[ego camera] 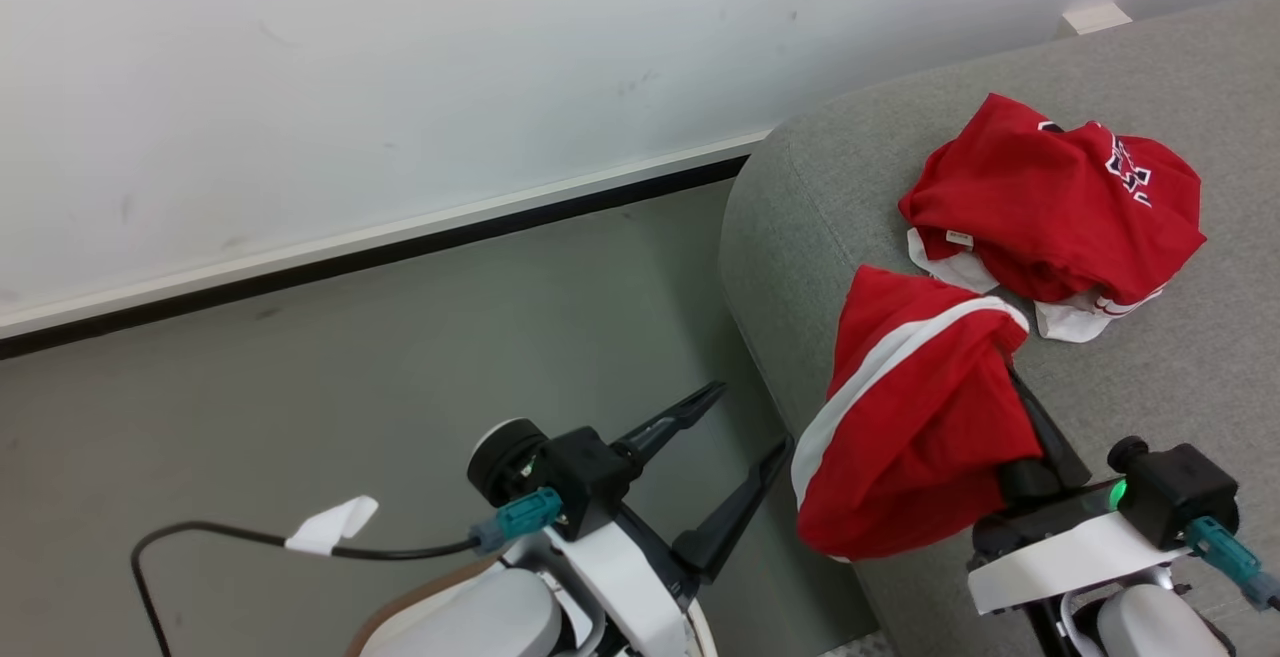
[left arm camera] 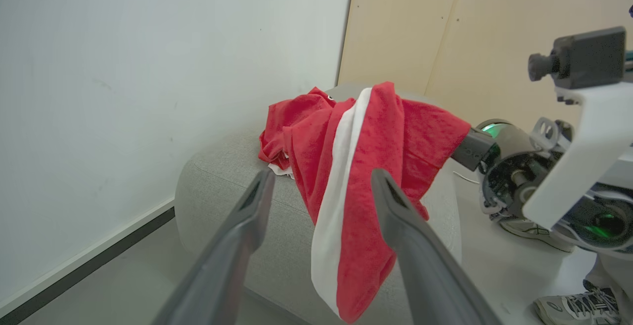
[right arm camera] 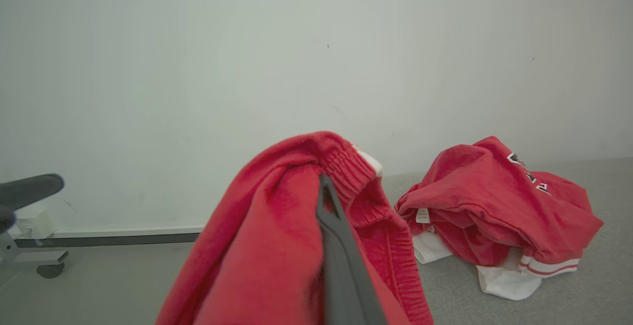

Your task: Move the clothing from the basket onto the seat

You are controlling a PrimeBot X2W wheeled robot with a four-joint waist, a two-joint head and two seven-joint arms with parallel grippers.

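Two red garments, one seat, two grippers, listed left to right as the head view shows them.

1. Black cable [ego camera: 200, 535] with a white tape tag [ego camera: 332, 525], lower left, above the grey floor [ego camera: 400, 337]. White wall [ego camera: 400, 87] with a dark skirting line behind.
2. Left gripper [ego camera: 750, 420]: fingers spread wide with nothing between them, over the floor just beside the seat's rounded end.
3. Seat [ego camera: 1180, 387]: grey woven upholstery.
4. Striped garment [ego camera: 910, 427]: red with one broad white stripe. It is draped over the right gripper and hangs at the seat's near edge. Whether it touches the cushion cannot be told.
5. Right gripper [right arm camera: 327, 196]: jaws closed on the striped garment's ribbed edge. One dark finger shows in the right wrist view, with cloth bunched around it.
6. Jersey [ego camera: 1060, 207]: red and crumpled, lying on the seat top just beyond the striped garment. White trim, a small label and black-and-white lettering are visible.
7. Grey trainer [left arm camera: 578, 307] of a person, on the floor at the right of the left wrist view.
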